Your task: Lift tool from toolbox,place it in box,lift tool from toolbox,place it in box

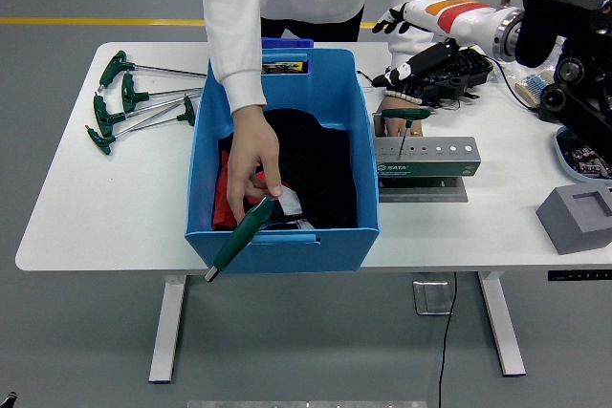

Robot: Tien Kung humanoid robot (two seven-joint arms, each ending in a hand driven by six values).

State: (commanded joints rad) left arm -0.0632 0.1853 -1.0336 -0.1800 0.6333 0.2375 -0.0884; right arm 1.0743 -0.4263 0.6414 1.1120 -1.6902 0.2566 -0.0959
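Green-handled tool [241, 234] leans tilted over the blue box's [287, 246] front rim, tip outside
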